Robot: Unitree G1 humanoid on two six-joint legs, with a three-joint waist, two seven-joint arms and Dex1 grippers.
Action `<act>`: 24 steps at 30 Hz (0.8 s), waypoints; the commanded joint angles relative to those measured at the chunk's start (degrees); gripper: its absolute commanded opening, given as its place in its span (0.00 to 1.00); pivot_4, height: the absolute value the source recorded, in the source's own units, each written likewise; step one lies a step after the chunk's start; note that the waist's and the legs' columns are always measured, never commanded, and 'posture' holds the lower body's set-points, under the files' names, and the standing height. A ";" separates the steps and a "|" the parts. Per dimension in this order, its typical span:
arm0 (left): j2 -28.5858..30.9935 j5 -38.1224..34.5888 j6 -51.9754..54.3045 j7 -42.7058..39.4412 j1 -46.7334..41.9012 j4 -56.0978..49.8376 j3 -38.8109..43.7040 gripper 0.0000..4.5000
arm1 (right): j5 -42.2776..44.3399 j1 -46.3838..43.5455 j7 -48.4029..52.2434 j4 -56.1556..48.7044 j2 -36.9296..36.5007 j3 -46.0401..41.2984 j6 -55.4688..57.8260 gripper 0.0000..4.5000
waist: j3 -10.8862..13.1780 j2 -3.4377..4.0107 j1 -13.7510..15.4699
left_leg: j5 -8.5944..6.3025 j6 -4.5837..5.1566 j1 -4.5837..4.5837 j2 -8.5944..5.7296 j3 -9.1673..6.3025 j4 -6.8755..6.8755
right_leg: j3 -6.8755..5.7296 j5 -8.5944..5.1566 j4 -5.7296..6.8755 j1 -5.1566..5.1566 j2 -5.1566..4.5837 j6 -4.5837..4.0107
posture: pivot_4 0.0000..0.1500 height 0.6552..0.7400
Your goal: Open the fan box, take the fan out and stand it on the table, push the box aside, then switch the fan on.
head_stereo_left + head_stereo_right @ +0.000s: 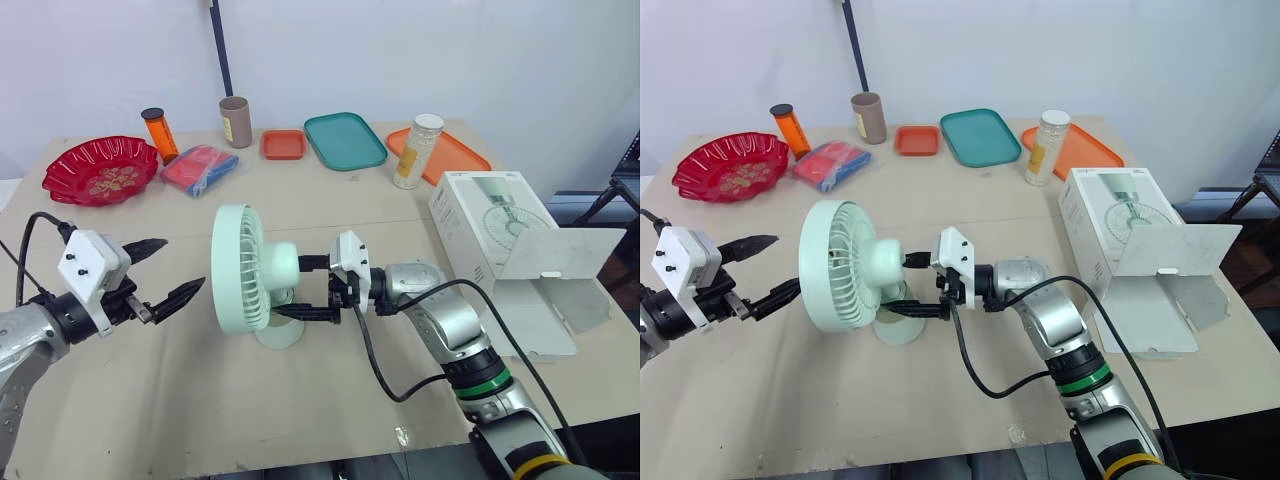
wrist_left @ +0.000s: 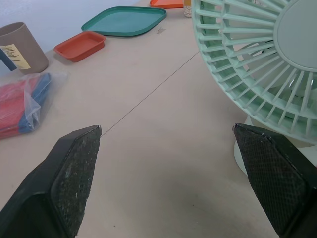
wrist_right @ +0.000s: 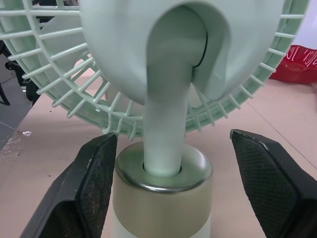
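We find the fan (image 1: 250, 275) standing upright on its round foot near the middle of the counter (image 1: 330, 400), with its grille facing the robot's left. The fan box (image 1: 480, 225) lies well to the right of the fan, flap hanging open, close to the counter's right edge. We judge removal and pushing aside complete, with only the switching-on outstanding.

The right claw (image 1: 295, 288) reaches in at the rear of the fan. Its fingers are apart, one on either side of the stem just above the foot, clamped on nothing. We judge this placement serves to reach a rear switch or to steady the stand; we cannot make out the switch itself. The left claw (image 1: 183, 265) hovers just ahead of the grille, also spread and empty, apparently guarding against a tip.

Bare counter lies ahead of the fan and on its near side. Beyond the fan, a bagged item (image 1: 200, 168) and a teal tray (image 1: 345, 140) sit well apart. The near counter edge is the closest hazard should the foot slide.
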 commanded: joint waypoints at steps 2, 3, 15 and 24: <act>-0.12 0.13 -1.12 0.41 -0.63 -1.08 0.71 1.00 | -0.09 -0.89 -0.09 -1.12 0.33 -0.55 -1.10 0.40 | 0.00 0.00 0.00 | 0.00 0.00 0.00 0.00 0.00 0.00 | 0.00 0.00 0.00 0.00 0.00 0.00 | 1.00 1.00; -0.14 0.18 -1.13 0.44 -0.64 -1.07 0.71 1.00 | -0.16 -0.90 -0.13 -1.08 0.34 -0.52 -1.10 0.40 | 0.00 0.00 0.00 | 0.00 0.00 0.00 0.00 0.00 0.00 | 0.00 0.00 0.01 0.00 0.00 0.00 | 1.00 1.00; -0.45 0.50 -1.23 0.60 -0.58 -1.26 0.85 1.00 | -0.59 -0.80 -0.36 -1.02 0.60 -0.16 -1.18 0.40 | 0.00 0.00 -0.01 | 0.00 -0.01 0.01 0.00 0.00 0.00 | 0.00 0.00 0.01 0.00 0.01 0.00 | 1.00 1.00; -0.75 0.82 -1.44 0.81 -0.73 -1.17 0.63 1.00 | -1.05 -0.83 -0.81 -0.91 0.52 0.06 -0.93 0.14 | 0.00 0.00 -0.01 | 0.00 -0.01 0.01 0.00 0.00 0.01 | 0.00 0.00 0.01 0.01 0.00 0.00 | 1.00 1.00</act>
